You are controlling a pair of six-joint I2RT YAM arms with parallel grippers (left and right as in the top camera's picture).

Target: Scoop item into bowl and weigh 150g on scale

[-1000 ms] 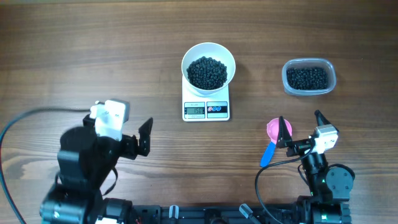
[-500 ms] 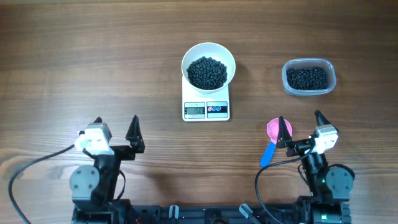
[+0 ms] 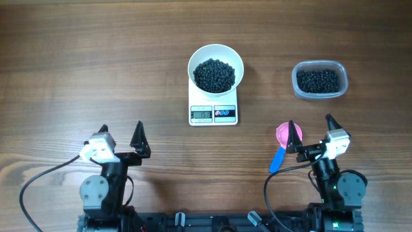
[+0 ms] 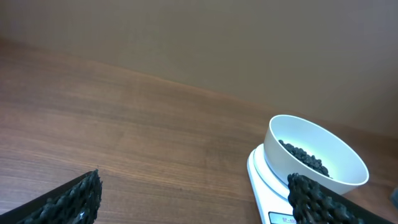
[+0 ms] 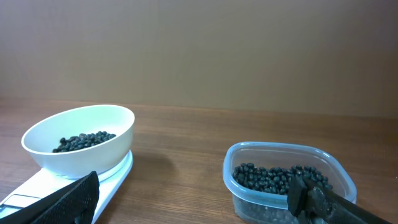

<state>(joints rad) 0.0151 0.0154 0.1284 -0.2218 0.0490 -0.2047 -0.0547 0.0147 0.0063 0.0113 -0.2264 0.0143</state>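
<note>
Left of the scale (image 3: 213, 113), the left arm (image 3: 116, 170) is black with a round grey joint (image 3: 95, 191); the right arm (image 3: 324, 170) matches. Each bears a white camera block (image 3: 98, 147), pointed black textured fingers (image 4: 69, 199), looping black cables (image 3: 55, 165)

Bowl (image 3: 215, 67) on scale (image 3: 214, 113), tub (image 3: 319, 80) to its right

left end effector (image 3: 121, 131) and right end effector (image 3: 310, 126) both wide open, empty, held up above the table
</note>
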